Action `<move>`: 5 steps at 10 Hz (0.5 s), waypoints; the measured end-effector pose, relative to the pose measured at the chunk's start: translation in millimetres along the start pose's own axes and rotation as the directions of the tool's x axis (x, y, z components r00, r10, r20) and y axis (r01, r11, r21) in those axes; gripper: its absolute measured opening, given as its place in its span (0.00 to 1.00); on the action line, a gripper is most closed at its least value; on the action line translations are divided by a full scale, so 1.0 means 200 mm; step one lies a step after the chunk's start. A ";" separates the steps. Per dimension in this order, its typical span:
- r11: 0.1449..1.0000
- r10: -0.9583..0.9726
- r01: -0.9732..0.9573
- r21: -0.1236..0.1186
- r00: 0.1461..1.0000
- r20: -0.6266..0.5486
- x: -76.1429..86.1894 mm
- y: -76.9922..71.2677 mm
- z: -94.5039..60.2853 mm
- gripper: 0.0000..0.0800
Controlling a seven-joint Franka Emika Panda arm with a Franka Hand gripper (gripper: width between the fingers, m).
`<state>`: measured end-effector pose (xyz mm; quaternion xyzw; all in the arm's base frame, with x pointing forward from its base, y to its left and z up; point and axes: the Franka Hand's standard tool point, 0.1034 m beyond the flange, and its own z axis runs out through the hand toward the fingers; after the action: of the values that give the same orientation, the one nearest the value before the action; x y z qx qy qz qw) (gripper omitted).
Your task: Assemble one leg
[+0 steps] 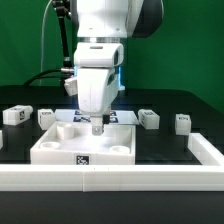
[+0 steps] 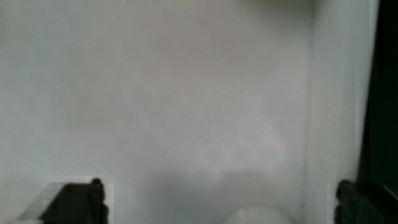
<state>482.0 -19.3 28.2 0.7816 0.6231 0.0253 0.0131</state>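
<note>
The wide white panel (image 1: 80, 140) lies flat in the middle of the table and carries a tag on its front edge. Several small white legs with black-and-white tags lie apart from it: two on the exterior view's left (image 1: 16, 115) (image 1: 47, 117) and two on its right (image 1: 148, 118) (image 1: 183, 122). My gripper (image 1: 97, 128) hangs straight down over the far middle of the panel, close to its surface. In the wrist view the gripper (image 2: 217, 200) is open and empty, its dark fingertips (image 2: 75, 200) wide apart over the blurred white panel (image 2: 178, 90).
A white L-shaped rail (image 1: 110, 176) runs along the table's front and up the exterior view's right side (image 1: 205, 148). A flat white piece with tags shows just behind the panel (image 1: 120, 116). A green backdrop stands behind the black table.
</note>
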 end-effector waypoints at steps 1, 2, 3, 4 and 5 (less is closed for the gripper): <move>1.000 0.000 0.000 0.000 1.000 0.000 0.00 0.00 0.00 0.81; 1.000 0.000 0.000 0.000 1.000 0.000 0.00 0.00 0.00 0.81; 1.000 0.000 0.000 0.000 1.000 0.000 0.00 0.00 0.00 0.81; 1.000 0.000 0.000 0.000 1.000 0.000 0.00 0.00 0.00 0.81; 1.000 0.000 0.000 0.000 1.000 0.000 0.00 0.00 0.00 0.81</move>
<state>482.0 -19.3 28.2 0.7816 0.6231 0.0253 0.0131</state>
